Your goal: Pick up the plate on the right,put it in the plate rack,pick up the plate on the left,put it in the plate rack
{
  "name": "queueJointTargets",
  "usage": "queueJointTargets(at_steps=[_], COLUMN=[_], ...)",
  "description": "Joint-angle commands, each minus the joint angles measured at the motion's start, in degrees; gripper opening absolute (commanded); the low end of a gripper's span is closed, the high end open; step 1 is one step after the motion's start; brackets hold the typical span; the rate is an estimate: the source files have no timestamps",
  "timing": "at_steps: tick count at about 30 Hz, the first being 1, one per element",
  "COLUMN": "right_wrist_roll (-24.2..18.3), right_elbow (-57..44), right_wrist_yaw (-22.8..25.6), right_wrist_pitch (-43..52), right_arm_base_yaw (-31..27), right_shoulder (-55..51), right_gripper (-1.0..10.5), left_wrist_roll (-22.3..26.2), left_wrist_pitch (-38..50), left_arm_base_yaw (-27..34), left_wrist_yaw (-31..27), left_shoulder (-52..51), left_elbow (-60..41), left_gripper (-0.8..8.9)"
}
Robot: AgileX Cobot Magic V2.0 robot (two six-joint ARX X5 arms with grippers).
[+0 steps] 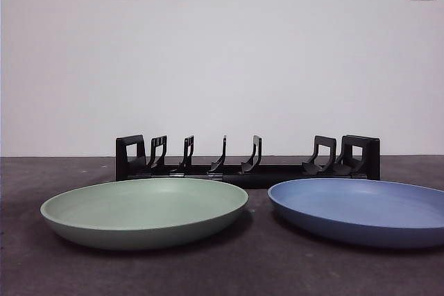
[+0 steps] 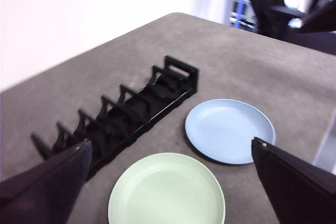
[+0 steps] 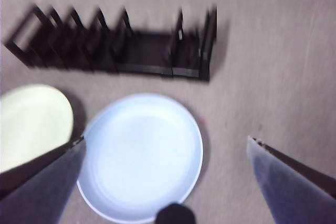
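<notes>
On the table (image 1: 229, 275): green plate (image 1: 144, 211) left, blue plate (image 1: 361, 209) right, plate rack (image 1: 247, 159) just behind both, empty. Right gripper (image 3: 165, 145) above blue plate, jaws wide. Left gripper (image 2: 170, 148) high, also wide.

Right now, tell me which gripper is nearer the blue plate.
Right. The right gripper hangs open directly over the blue plate; the left gripper, also open, sits farther back, over the green plate.
</notes>
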Motion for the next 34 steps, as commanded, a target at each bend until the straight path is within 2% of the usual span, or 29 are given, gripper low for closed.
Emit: queueJointTargets(at_steps=[1,6,13,14,16,25,29,34], right_wrist_roll=[0.7,0.7,0.7,0.7,0.6,0.6,0.6,0.4], right_elbow=[0.2,0.2,0.2,0.2,0.2,0.2,0.2,0.2], right_wrist_yaw=[-0.2,-0.1,0.7,0.8,1.0,3.6,3.7,4.8], right_wrist_pitch=[-0.4,0.7,3.0,3.5,4.6,6.2,7.0,7.3], right_arm_base_yaw=[0.0,0.0,0.1,0.0,0.1,1.8,3.0,3.7], right_shoulder=[5.4,20.3,35.6,37.0,39.4,46.2,48.1,49.7], right_gripper=[6.3,6.3,6.2,6.1,5.0,4.9,3.3,2.1], left_wrist_roll=[6.5,11.7,17.5,18.1,19.4,21.2,21.2,21.2], left_wrist_pitch=[-1.0,-5.7,-6.0,-6.0,-5.8,-5.6,-5.4,-5.2], left_arm_base_yaw=[-3.3,-12.8,-27.1,-28.8,-31.8,-37.8,-38.4,-38.4], left_wrist_yaw=[-0.9,-11.5,-24.1,-25.8,-28.4,-33.3,-33.2,-33.2], left_shoulder=[2.2,8.9,17.3,18.4,20.5,26.3,27.2,27.2], left_elbow=[3.0,8.6,8.9,8.9,8.9,8.9,8.9,8.9], left_gripper=[6.64,6.64,6.6,6.6,6.6,6.6,6.6,6.6])
